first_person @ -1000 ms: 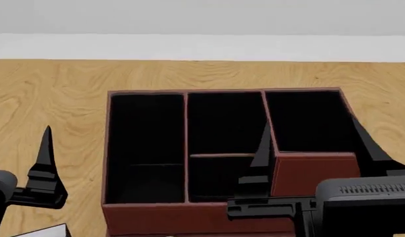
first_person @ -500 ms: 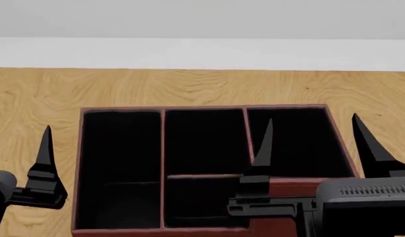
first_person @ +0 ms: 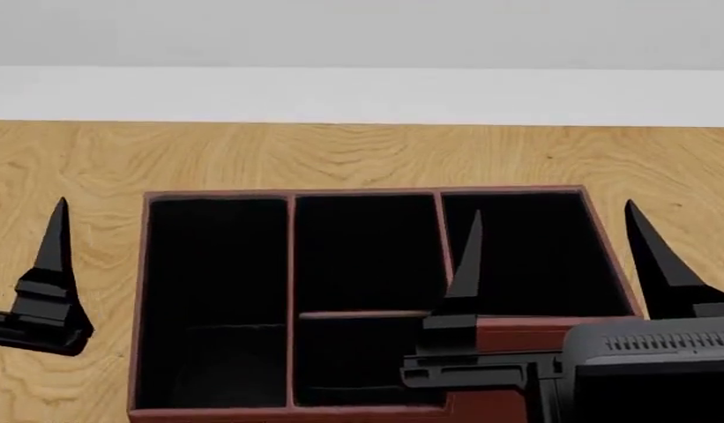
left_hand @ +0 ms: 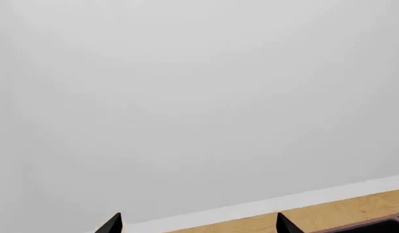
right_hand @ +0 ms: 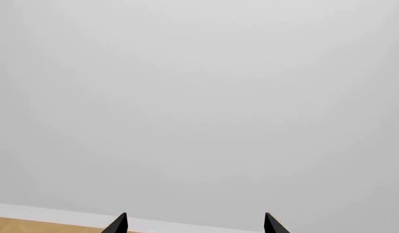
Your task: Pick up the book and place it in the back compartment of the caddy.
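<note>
Wooden floor [first_person: 338, 154] fills mid-frame; reddish-brown leather-look caddy [first_person: 136, 300] sits centre; right gripper [first_person: 550, 256] and left gripper [left_hand: 198, 224] both spread apart.

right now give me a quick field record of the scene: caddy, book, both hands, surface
caddy: reddish-brown box with black interior, thin walls splitting it into cells, standing on the table
book: not in view in any picture
left hand: open, empty, off the caddy's left side
right hand: open, empty, in front of the caddy's right-hand cell
surface: wood-grain table
backdrop: plain pale wall
</note>
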Controlling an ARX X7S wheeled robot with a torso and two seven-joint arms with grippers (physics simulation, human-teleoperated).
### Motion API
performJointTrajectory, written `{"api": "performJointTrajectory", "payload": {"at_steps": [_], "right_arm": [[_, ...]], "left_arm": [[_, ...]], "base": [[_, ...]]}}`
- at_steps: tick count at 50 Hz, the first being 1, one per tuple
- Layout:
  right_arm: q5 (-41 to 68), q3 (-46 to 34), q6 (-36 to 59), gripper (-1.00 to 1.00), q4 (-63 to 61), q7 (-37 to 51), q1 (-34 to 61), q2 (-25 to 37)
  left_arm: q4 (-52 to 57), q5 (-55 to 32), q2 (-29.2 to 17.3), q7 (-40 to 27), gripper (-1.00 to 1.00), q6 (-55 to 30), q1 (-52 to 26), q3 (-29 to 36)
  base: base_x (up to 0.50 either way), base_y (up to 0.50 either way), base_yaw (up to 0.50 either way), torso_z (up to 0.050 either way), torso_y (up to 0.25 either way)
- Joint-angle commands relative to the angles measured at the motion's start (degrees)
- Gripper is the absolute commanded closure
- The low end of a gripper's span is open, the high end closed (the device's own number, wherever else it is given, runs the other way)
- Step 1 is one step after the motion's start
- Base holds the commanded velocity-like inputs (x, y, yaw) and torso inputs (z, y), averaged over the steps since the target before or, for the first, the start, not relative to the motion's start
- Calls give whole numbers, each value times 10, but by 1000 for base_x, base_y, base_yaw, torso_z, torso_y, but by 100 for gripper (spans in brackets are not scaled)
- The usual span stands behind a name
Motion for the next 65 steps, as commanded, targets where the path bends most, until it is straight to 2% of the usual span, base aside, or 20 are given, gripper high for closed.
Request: {"api": "performJointTrajectory", "payload": {"at_steps": [1,7,10,16,22,25,33,40,56,65], "right_arm": [[6,2,-5,-100,0,1,-2,1],[6,-1,-6,-100,1,2,-1,2],[8,0,-10,-100,4,1,-3,2],[12,3,-8,-100,1,3,-3,2],[14,0,-4,-100,0,5,-2,4],[13,-4,-5,-100,2,6,-1,4],[17,1,-9,-100,3,7,-5,6],[16,-4,-10,-100,5,8,-5,7],[16,-19,-11,-100,16,10,3,9],[17,-22,-12,-100,17,11,4,11]], "left_arm": [[65,-117,-87,33,-100,-168,-116,-51],[66,-211,-146,85,-100,-281,-225,-54],[56,-282,-179,122,-100,-366,-311,-42],[40,-303,-232,187,-100,-420,-381,10],[17,-347,-256,221,-100,-488,-460,26],[5,-365,-263,234,-100,-506,-474,29],[0,-348,-296,256,-100,-487,-447,58],[18,-354,-334,281,-100,-456,-366,67],[27,-347,-387,302,-100,-374,-228,53],[29,-353,-410,301,-100,-349,-180,36]], "base": [[0,0,0,0,0],[0,0,0,0,0],[0,0,0,0,0],[0,0,0,0,0],[0,0,0,0,0],[0,0,0,0,0],[0,0,0,0,0],[0,0,0,0,0],[0,0,0,0,0],[0,0,0,0,0]]}}
